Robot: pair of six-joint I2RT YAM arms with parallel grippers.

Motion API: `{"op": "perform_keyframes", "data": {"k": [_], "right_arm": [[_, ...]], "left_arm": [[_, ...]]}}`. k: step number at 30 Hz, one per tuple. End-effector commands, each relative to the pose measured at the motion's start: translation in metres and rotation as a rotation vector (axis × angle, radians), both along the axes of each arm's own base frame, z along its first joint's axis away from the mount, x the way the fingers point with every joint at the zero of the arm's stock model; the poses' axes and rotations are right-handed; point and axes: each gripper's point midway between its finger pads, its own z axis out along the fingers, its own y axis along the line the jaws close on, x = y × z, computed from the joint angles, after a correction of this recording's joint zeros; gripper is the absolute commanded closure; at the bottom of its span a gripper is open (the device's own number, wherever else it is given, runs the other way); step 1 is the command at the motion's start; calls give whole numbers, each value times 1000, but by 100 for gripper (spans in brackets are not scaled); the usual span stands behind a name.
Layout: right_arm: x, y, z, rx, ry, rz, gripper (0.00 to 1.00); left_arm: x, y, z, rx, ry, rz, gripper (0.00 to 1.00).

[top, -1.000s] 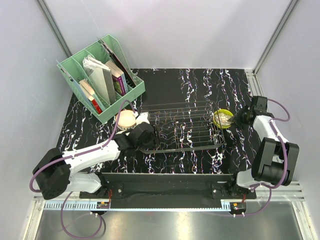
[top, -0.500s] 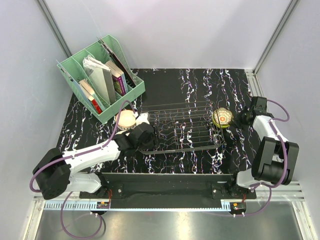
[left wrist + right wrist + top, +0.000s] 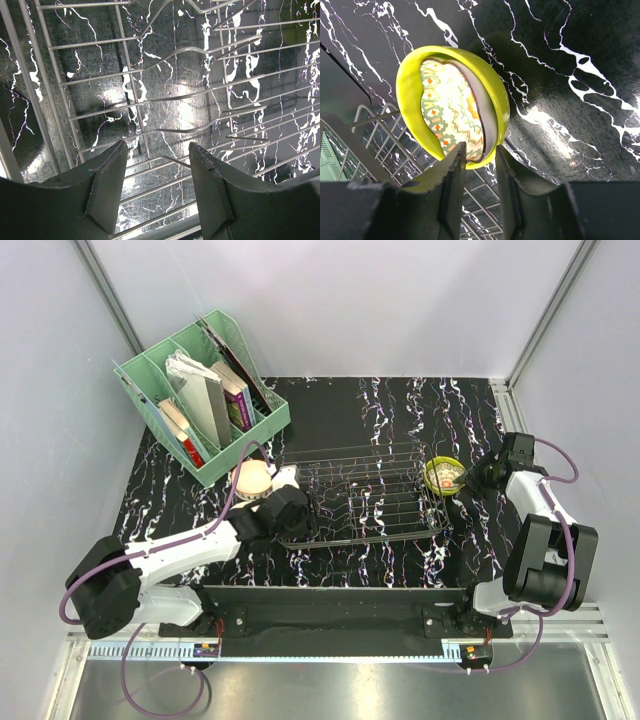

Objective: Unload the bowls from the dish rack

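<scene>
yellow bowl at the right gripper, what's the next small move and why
Probably back the right gripper away and leave the bowl where it is. The right gripper's fingers are apart at its rim, and it is at the rack's right end.

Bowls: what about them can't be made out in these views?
Top view: the cream bowl is partly covered by the left arm; whether it sits on table or rack is unclear.
Right wrist view: the right gripper hides the lower rim of the yellow-green bowl; one bowl or two nested, unclear.
Left wrist view: rack cut off by every edge; no bowl visible.
</scene>
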Motion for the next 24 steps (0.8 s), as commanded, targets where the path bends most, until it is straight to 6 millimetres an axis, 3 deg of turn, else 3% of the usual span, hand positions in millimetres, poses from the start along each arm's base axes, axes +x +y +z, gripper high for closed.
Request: {"op": "perform_keyframes", "data": {"k": [1, 10, 14, 18, 22, 24], "right_arm": [[5, 6, 12, 18, -44, 25, 62], [0, 12, 25, 31, -79, 42, 57], [-7, 11, 42, 12, -107, 29, 55], [-15, 7, 63, -24, -154, -6, 47], [-30, 4, 94, -79, -250, -32, 41], [-35, 3, 104, -96, -284, -50, 40]], "left_arm": [[-3, 0, -6, 16, 6, -15, 43], [-3, 0, -5, 18, 3, -19, 43], [-2, -2, -3, 16, -1, -23, 43], [-2, -1, 0, 16, -2, -24, 43], [0, 3, 17, -2, -33, -2, 41], [1, 8, 36, -20, -68, 15, 38]]}}
